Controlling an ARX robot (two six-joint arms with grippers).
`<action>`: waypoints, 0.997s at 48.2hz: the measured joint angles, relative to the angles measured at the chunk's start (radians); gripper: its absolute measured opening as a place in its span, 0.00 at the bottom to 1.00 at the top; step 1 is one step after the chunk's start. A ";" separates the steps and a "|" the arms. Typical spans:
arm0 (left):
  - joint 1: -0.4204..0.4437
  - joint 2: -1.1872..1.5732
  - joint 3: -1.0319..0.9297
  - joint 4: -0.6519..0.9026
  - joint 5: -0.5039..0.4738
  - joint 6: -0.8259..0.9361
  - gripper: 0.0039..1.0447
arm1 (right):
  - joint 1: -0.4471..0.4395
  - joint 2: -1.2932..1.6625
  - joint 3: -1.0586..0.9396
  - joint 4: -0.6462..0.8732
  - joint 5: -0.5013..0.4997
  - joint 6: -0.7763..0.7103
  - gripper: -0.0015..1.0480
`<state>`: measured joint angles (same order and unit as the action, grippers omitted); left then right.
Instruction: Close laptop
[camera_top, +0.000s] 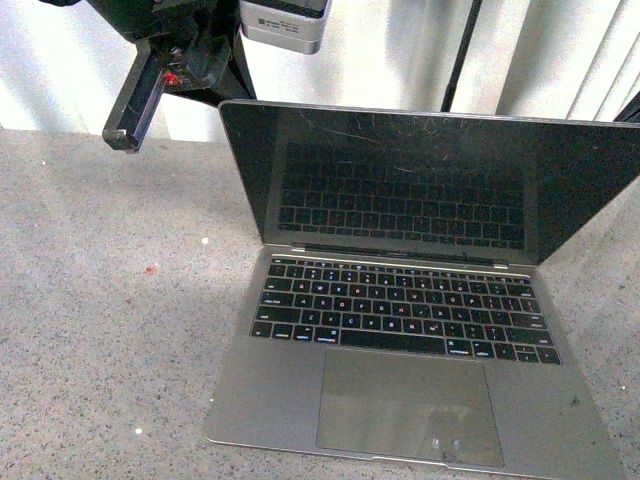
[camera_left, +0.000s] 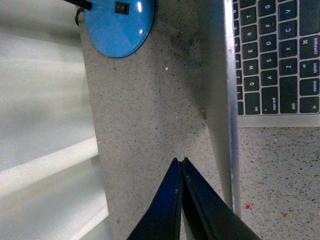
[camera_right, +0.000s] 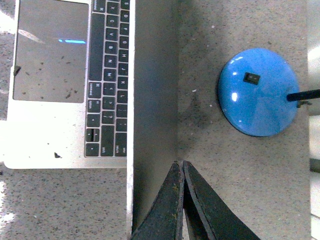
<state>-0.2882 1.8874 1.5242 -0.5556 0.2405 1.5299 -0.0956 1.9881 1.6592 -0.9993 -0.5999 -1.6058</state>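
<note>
Front view has the laptop (camera_top: 400, 330) sitting open on the speckled counter (camera_top: 100, 300), its base flat and its lid (camera_top: 430, 175) tipped forward a little past upright. To my eye it is a thin, stiff metal thing. The lid should swing on its hinge under a light, steady push and needs no pinching. The best place to press looks like the lid's outer back, high up near the free edge. The glossy screen is better left alone, since it looks fragile. The base may slide on the smooth stone if the push is sudden. It is silver-grey with black keys (camera_top: 400, 305) and a large trackpad (camera_top: 405, 405).

The left gripper (camera_left: 180, 162) has its fingers pressed together, off the lid's side edge. The right gripper (camera_right: 181, 165) is likewise closed on nothing, behind the lid; whether it touches I cannot tell. A blue lamp base (camera_right: 257, 92) stands behind the laptop
</note>
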 joint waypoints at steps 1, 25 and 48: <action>0.000 -0.003 -0.006 0.000 0.002 0.000 0.03 | 0.000 -0.002 -0.005 -0.007 0.003 -0.003 0.03; -0.016 -0.046 -0.190 0.072 0.006 0.019 0.03 | 0.012 -0.025 -0.161 0.010 0.031 -0.014 0.03; -0.034 -0.047 -0.309 0.150 0.021 0.018 0.03 | 0.011 -0.029 -0.281 0.093 0.020 -0.014 0.03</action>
<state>-0.3222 1.8404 1.2152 -0.4057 0.2619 1.5482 -0.0849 1.9594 1.3781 -0.9066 -0.5800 -1.6199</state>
